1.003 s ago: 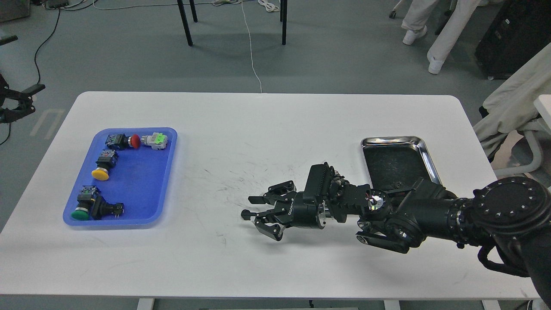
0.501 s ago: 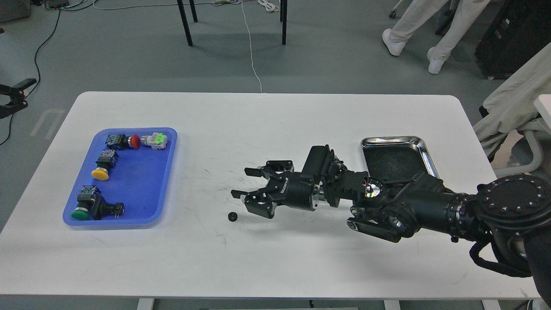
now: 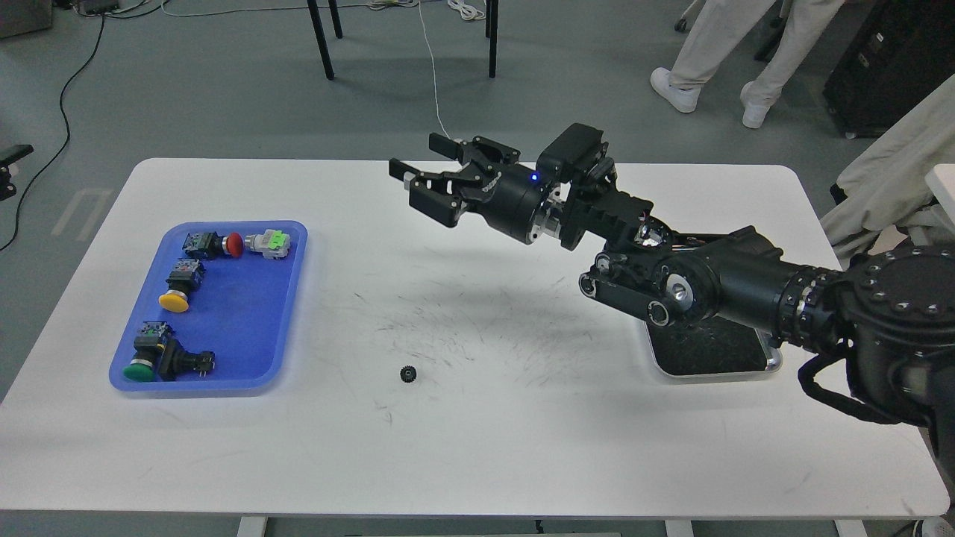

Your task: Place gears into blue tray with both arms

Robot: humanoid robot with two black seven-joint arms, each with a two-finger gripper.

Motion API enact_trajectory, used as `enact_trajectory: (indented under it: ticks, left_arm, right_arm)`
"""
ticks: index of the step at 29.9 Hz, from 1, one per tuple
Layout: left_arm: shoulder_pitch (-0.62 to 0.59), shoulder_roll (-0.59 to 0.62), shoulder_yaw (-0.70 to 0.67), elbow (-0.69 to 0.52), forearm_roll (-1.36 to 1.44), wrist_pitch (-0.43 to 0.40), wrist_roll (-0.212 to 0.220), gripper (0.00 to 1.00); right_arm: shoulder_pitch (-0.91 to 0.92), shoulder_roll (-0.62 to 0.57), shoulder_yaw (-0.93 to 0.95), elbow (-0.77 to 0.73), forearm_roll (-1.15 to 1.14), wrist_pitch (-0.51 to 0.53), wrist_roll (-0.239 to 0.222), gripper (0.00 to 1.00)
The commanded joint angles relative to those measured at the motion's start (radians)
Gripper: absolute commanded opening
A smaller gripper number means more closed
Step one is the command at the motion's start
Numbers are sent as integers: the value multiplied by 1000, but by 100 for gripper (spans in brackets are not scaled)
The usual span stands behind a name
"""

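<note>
One gear [image 3: 407, 373], a tiny black toothed wheel, lies alone on the white table [image 3: 477, 447], right of the blue tray [image 3: 250, 321]. The tray sits at the table's left and I see no gear in it. My right gripper [image 3: 418, 170] hangs open and empty high over the table's far middle, well above and behind the gear. Only a small black part [image 3: 15, 155] shows at the left edge where my left arm comes in; its fingers cannot be made out.
Several push-button switches with red [image 3: 233, 245], yellow [image 3: 174, 301] and green [image 3: 137, 371] caps lie in the blue tray. A shiny steel tray [image 3: 709, 350] at the right is mostly covered by my right arm. A person's legs [image 3: 716, 45] stand beyond the table.
My right gripper let the gear go onto the table, then rose and swung back toward the far edge. The black part at the left edge drew further out of view.
</note>
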Motion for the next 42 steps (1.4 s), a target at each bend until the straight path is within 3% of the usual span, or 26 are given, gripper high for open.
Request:
enact_trajectory:
  ticks: [1, 7, 11, 15, 20, 26, 29, 32, 36, 42]
  left_arm:
    - [1, -14, 2, 1, 5, 0, -70, 99]
    - [10, -28, 7, -8, 40, 0, -95, 99]
    - [10, -37, 8, -8, 39, 0, -99, 99]
    - [10, -82, 10, 4, 40, 0, -101, 99]
    - [30, -131, 10, 1, 39, 140, -109, 99]
    - [37, -169, 10, -28, 39, 366, -214, 99]
    - [59, -183, 13, -55, 45, 394, -263, 99]
    - [70, -191, 23, -69, 117, 366, -311, 99]
    - [70, -180, 65, -88, 182, 311, -323, 99]
    - [57, -139, 157, -160, 250, 299, -314, 99]
  right_arm:
    - [44, 0, 6, -39, 167, 16, 0, 82]
    - [71, 0, 5, -125, 518, 87, -11, 93]
    - [65, 0, 5, -163, 684, 197, -63, 93]
    - [62, 0, 6, -191, 811, 262, -162, 94]
    - [65, -48, 8, -189, 922, 302, -249, 94]
    - [70, -69, 9, -186, 1006, 345, -337, 94]
    - [70, -100, 11, -174, 1037, 395, -350, 94]
    - [58, -121, 12, -173, 1046, 443, -369, 94]
    - [51, -187, 14, -163, 1072, 519, -378, 94]
    - [-4, -301, 32, -120, 1106, 611, -360, 94]
